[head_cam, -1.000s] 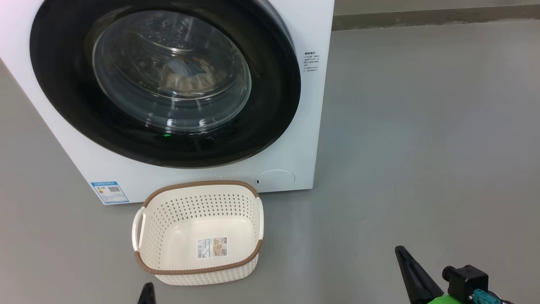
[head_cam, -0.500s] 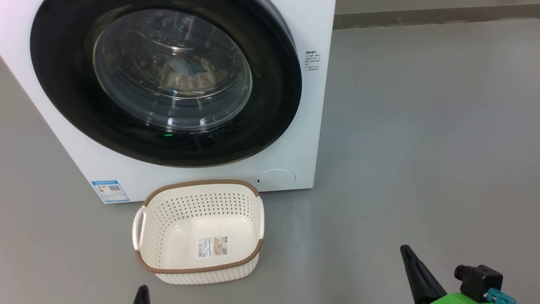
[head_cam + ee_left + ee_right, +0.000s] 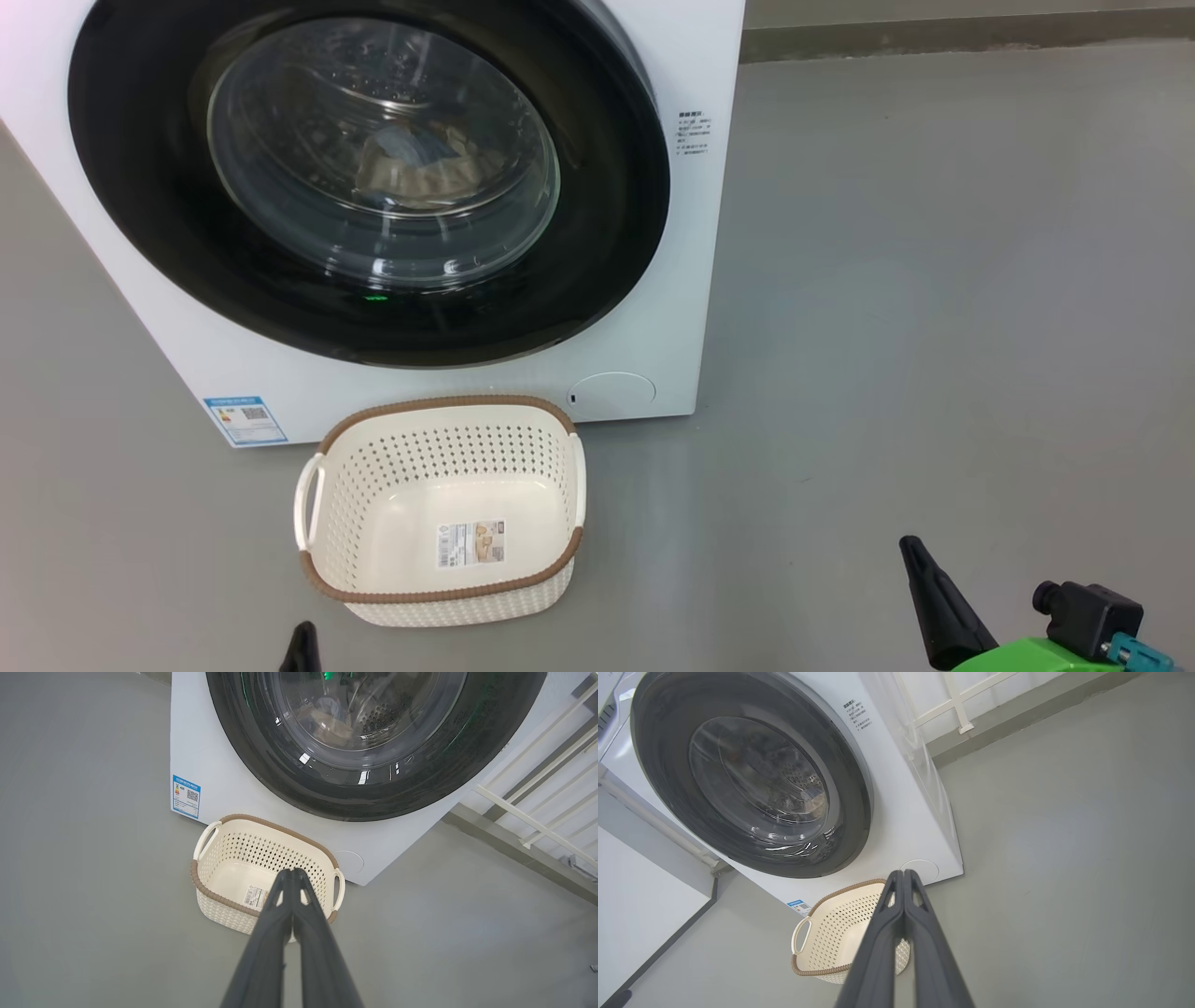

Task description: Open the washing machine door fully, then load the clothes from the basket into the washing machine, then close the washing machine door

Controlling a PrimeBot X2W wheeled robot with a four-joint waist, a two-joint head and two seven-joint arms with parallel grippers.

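White washing machine point(image 3: 695, 280) far left, its one black-rimmed door point(image 3: 607, 187) closed — one bundle of clothes point(image 3: 420, 168) lies inside behind it. One cream basket point(image 3: 439, 405) stands on the floor point(image 3: 934, 280) just in front. Left tool point(image 3: 292, 872) and right tool point(image 3: 903, 873), two, both pressed together.

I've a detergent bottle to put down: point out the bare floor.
Widest: the grey floor right of the washing machine and the basket. Also left of the basket, in front of the blue sticker. Tight: the strip between basket and machine.
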